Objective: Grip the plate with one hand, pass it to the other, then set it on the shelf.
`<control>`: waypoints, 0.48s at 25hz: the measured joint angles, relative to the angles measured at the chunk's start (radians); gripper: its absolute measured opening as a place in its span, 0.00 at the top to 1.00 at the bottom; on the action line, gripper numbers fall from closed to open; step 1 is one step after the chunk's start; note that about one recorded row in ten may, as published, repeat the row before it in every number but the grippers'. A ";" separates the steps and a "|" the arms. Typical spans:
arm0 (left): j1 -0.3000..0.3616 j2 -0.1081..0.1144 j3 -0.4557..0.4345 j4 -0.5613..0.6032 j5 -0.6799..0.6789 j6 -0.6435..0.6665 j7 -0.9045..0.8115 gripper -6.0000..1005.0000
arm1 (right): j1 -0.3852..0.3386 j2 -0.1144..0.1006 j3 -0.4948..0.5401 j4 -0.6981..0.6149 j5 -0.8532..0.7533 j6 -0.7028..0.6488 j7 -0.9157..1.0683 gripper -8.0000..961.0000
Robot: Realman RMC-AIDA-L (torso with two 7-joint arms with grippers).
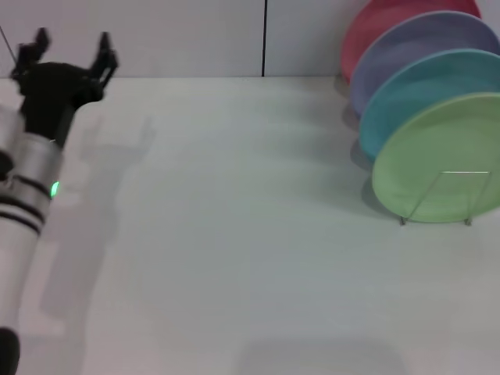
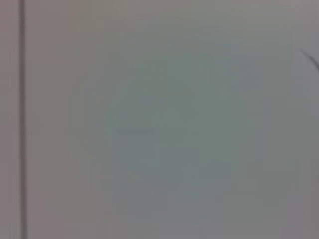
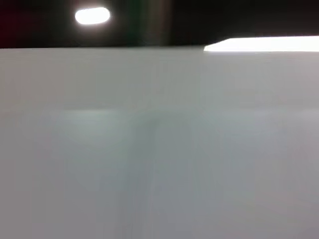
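The light-green plate (image 1: 437, 156) stands on edge in the silver wire shelf (image 1: 461, 191) at the right, frontmost in a row of plates. My left gripper (image 1: 70, 55), black and multi-fingered on the thick white arm with a green light, is at the far left near the back wall, open and empty, far from the plate. My right gripper does not show in any view. The wrist views show pale surfaces, the right one also a dark background and bright lights.
Behind the green plate in the rack stand a teal-blue plate (image 1: 422, 90), a lavender plate (image 1: 414, 43) and a pink plate (image 1: 375, 23). The white tabletop (image 1: 234, 234) stretches between my left arm and the rack. A wall runs along the back.
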 joint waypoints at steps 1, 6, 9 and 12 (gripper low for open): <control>0.001 -0.002 0.000 0.045 0.000 0.042 -0.020 0.14 | -0.005 0.002 0.055 0.230 0.104 -0.043 -0.120 0.23; -0.009 -0.004 0.016 0.139 0.000 0.146 -0.090 0.14 | -0.013 0.005 0.131 0.493 0.128 -0.052 -0.209 0.21; -0.009 -0.004 0.035 0.159 0.000 0.179 -0.106 0.14 | -0.039 0.005 0.117 0.542 0.111 -0.050 -0.223 0.19; -0.013 -0.004 0.056 0.196 0.000 0.212 -0.107 0.14 | -0.041 0.008 0.140 0.594 0.126 -0.073 -0.223 0.18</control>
